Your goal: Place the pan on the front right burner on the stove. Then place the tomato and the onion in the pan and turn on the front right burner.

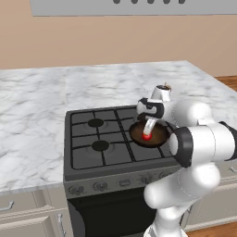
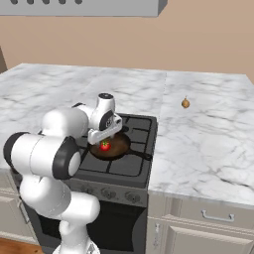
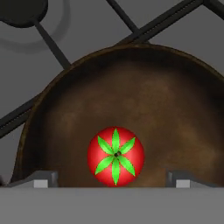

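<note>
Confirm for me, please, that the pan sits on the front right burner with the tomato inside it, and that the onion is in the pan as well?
Not quite: the onion is not in the pan. The right base view shows it lying on the marble counter to the right of the stove. The rest holds: the pan sits on the front right burner with the tomato inside it, between the open gripper fingers.

Lighting: even, bright, flat rendered; no glare. Shadows: faint, soft beneath the pan (image 3: 131, 100). Sharpness: edges slightly soft and pixelated throughout. Distortion: none apparent at borders.
</note>
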Tool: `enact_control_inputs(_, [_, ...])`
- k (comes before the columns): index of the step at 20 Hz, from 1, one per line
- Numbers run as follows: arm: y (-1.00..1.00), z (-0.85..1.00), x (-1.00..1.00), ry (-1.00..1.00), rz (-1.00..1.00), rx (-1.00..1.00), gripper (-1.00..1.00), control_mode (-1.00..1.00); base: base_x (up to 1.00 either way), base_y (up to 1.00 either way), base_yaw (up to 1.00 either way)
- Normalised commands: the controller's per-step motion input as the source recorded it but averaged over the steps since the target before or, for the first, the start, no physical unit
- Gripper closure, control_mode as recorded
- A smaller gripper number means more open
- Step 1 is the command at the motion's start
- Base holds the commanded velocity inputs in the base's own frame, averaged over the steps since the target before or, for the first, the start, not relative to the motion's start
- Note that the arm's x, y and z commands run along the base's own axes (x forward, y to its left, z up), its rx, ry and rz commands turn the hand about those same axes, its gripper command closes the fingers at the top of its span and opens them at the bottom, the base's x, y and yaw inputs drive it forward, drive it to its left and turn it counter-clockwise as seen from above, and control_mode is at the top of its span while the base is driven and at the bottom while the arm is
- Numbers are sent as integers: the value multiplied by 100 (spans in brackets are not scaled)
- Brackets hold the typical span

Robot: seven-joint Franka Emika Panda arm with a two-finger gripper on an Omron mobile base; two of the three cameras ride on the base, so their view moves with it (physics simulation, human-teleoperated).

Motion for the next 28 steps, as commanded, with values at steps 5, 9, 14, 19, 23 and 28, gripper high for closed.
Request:
enact_control_inputs(5, [-3, 37, -19, 0, -1, 2, -100, -100, 0, 0, 0])
enact_control_inputs(9, [0, 28, -40, 0, -16, 0, -100, -100, 0, 0, 0])
enact_control_inputs(14, [-1, 19, -55, 0, -25, 1, -100, -100, 0, 0, 0])
enact_control_inputs(19, [0, 0, -62, 0, -31, 0, -100, -100, 0, 0, 0])
enact_control_inputs(23, [0, 9, -60, -1, -29, 3, -100, -100, 0, 0, 0])
enact_control_inputs(28, [0, 24, -48, -10, -25, 3, -100, -100, 0, 0, 0])
